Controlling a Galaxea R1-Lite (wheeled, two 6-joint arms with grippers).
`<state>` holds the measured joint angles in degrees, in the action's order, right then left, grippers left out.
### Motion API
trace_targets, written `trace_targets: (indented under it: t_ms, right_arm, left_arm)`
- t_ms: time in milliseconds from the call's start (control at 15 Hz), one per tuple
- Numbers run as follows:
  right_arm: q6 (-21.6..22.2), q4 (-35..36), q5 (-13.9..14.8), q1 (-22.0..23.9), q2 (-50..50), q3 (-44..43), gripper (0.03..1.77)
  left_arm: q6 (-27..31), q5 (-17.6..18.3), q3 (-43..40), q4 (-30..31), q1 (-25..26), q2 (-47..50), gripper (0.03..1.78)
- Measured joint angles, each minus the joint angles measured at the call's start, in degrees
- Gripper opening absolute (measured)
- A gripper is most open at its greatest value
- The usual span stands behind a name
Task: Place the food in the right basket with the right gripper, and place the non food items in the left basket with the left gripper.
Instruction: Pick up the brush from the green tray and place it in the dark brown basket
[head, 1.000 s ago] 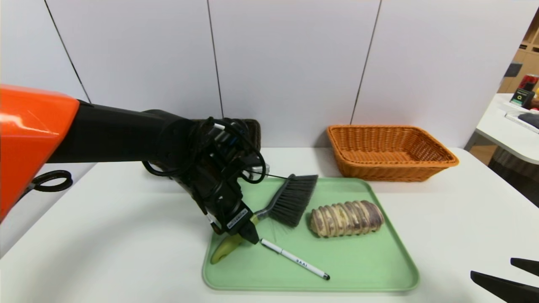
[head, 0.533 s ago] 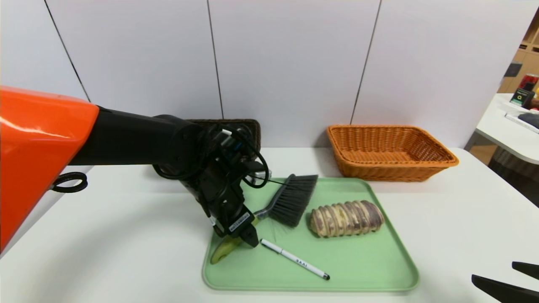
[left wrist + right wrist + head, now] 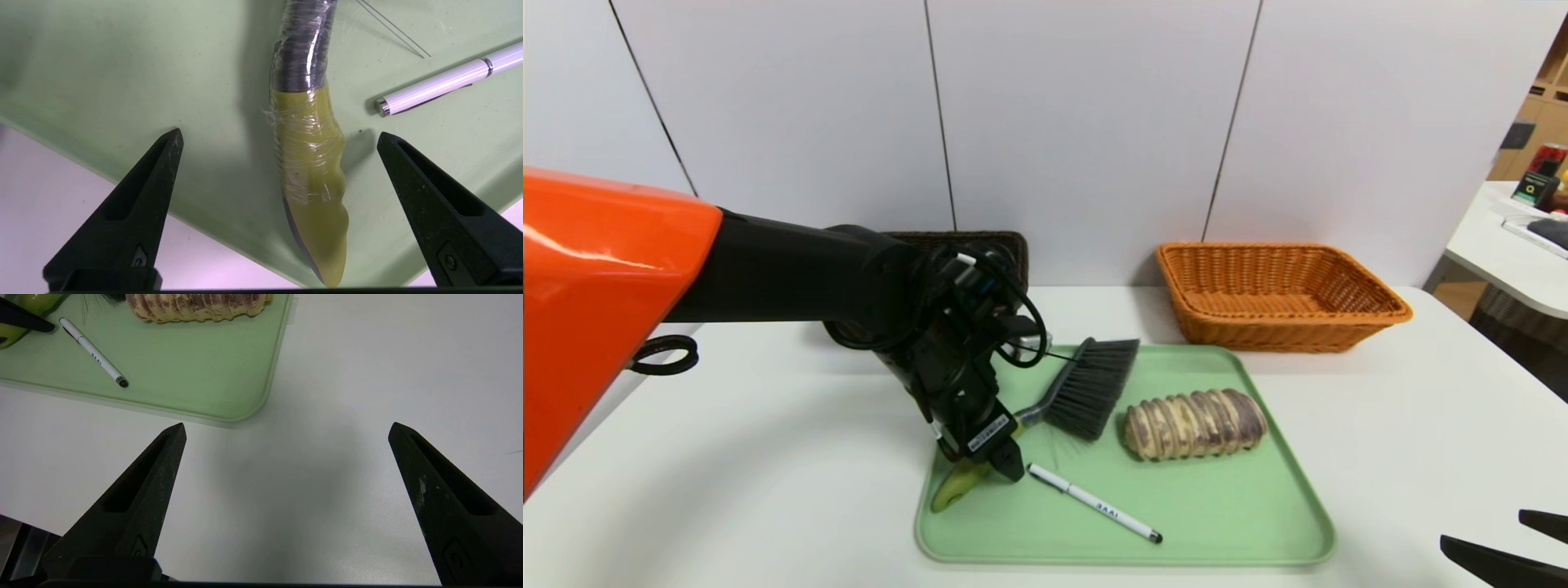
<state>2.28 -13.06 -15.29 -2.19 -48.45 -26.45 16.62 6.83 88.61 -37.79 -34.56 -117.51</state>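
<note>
Green brush handle (image 3: 310, 163), lower left of the head view's tray, sits between the left gripper's (image 3: 280, 139) spread fingers. Looks stiff, light, maybe slippery in that wrap; I'd pinch mid-handle. Right gripper (image 3: 287, 428) idles open, lower right.

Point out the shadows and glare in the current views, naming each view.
Head view: bright glare on the glossy orange arm shell; left wrist view: white glints on the clear film around the green-and-black brush handle, shadow beside the slim white pen; right wrist view: soft, blurry-edged shadow on the white tabletop.
</note>
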Motion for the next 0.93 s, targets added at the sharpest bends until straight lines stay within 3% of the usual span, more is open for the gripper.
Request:
trace_targets:
  t_ms: [667, 933]
  right_arm:
    - [0.00, 0.02, 0.02, 0.00, 0.11, 0.00, 1.71]
    - [0.00, 0.07, 0.00, 0.00, 0.11, 0.00, 1.71]
  left_arm:
    - [-0.37, 0.13, 0.16, 0.12, -0.05, -0.61, 1.66]
    - [-0.46, 0.20, 0.16, 0.01, -0.05, -0.60, 1.04]
